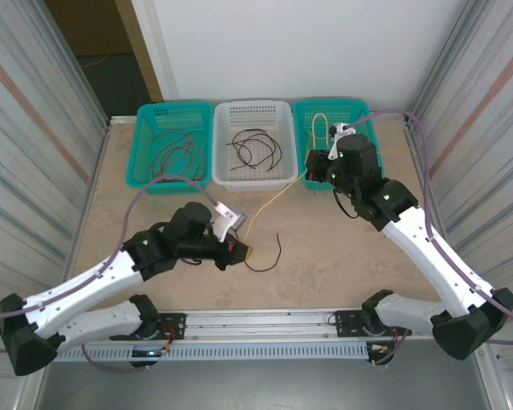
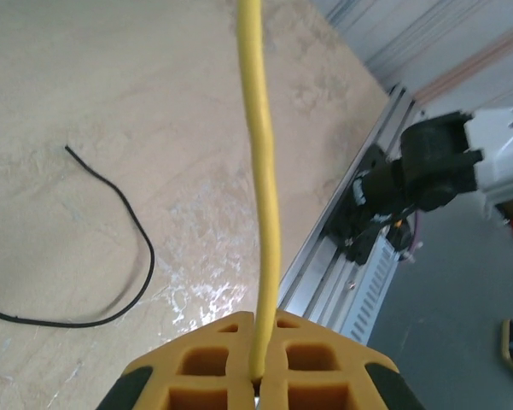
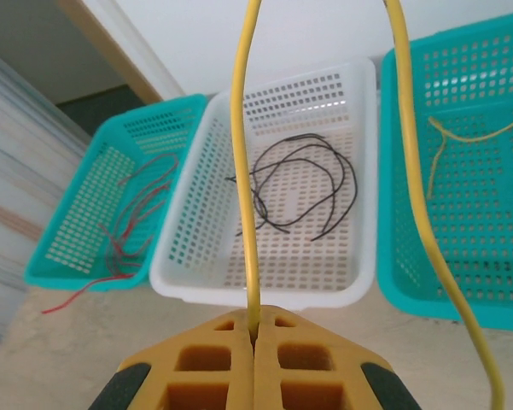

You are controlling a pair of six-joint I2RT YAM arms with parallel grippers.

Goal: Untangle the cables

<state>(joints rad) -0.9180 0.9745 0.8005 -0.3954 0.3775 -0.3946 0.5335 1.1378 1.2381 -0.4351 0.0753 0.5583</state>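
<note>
The left gripper (image 2: 256, 376) is clamped on a thin yellow cable (image 2: 263, 171) that runs straight across the table (image 1: 341, 248) to the right gripper (image 3: 254, 337), whose fingers are also closed on it near the far baskets. A thin black cable (image 2: 150, 256) lies curved on the table just beside the left gripper.

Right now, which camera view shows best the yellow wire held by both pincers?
The top view: the yellow wire runs whole from the left pincer to the right pincer. Each wrist view shows one clamped end, close up.
</note>
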